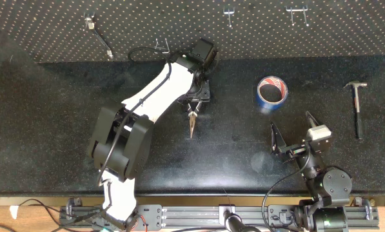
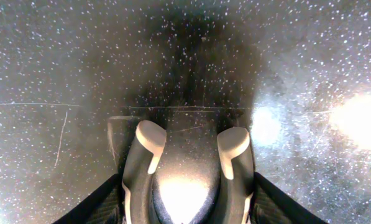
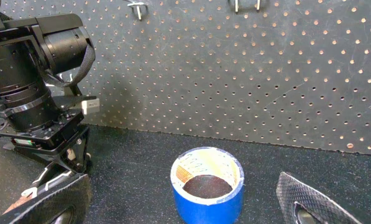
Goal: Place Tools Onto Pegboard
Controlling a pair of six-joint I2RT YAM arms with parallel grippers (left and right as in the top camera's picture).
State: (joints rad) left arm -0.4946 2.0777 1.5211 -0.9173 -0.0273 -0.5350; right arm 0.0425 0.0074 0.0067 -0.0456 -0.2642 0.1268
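From above, the left jaws clamp the needle-nose pliers, tips pointing past them over the tabletop. Left wrist: handles sit between them. Right wrist: right jaws spread wide (blue tape roll just ahead, pegboard beyond).

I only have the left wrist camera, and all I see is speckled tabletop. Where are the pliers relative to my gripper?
Observer: The pliers are right at the left gripper, tips pointing toward the arm bases.
Operator: Any free hook nearby?
Observer: An empty hook sits on the pegboard close to that arm's wrist.
Operator: What else needs hanging?
Observer: A blue tape roll and a hammer, both lying on the right arm's side.
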